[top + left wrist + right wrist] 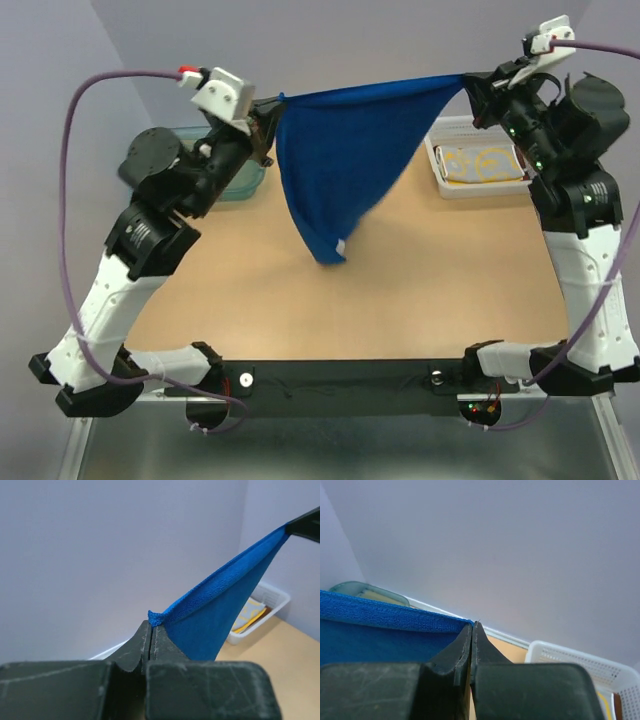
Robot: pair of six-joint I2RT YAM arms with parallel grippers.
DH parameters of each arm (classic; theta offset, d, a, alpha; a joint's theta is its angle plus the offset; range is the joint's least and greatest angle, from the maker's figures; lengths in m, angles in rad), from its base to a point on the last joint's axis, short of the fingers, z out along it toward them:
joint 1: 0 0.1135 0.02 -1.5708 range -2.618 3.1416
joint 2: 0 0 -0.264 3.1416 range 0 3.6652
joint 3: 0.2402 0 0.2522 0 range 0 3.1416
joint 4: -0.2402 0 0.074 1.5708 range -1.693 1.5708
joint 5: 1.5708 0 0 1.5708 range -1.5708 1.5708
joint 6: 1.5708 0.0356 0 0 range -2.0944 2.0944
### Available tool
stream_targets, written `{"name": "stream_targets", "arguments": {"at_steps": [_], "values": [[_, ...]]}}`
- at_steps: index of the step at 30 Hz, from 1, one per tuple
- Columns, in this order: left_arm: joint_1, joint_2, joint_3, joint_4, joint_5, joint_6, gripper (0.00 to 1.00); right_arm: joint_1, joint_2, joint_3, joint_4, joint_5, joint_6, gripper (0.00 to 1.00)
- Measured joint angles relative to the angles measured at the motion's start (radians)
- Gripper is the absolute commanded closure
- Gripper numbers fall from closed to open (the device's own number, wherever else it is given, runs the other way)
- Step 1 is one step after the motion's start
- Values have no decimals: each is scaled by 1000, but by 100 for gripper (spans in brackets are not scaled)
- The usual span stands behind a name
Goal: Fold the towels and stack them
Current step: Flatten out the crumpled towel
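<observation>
The blue towel (340, 170) hangs in the air above the far half of the tabletop (420, 310), with its top edge stretched tight from left to right. The left pincer (151, 625) is clenched on the left corner of this edge, and the right pincer (472, 625) is clenched on the right corner. The cloth narrows to a point over the middle of the tabletop; I cannot tell if the point touches it. At far right a white basket (436, 165) holds the yellow towel (485, 165). At far left a teal tub (245, 182) stands behind the left arm.
</observation>
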Motion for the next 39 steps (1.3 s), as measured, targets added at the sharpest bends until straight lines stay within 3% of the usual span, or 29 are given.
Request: {"name": "stream_targets", "arguments": {"at_steps": [8, 14, 20, 24, 29, 34, 39], "values": [[-28, -148, 14, 6, 120, -41, 100, 16, -172, -2, 16, -144, -45, 99], [-28, -148, -78, 51, 57, -71, 100, 16, -199, -46, 40, -134, -64, 99], [47, -64, -285, 122, -112, -116, 100, 9, -74, -194, 79, -27, -71, 99], [181, 121, -302, 165, -121, -151, 100, 9, 117, -259, 110, 16, -71, 99], [229, 333, -252, 175, -132, -142, 100, 8, 288, -258, 134, 79, -82, 100], [231, 383, -191, 181, -115, -120, 100, 3, 311, -248, 159, 103, -98, 100], [231, 310, -185, 223, -45, -103, 100, 1, 245, -243, 197, 95, -120, 99]]}}
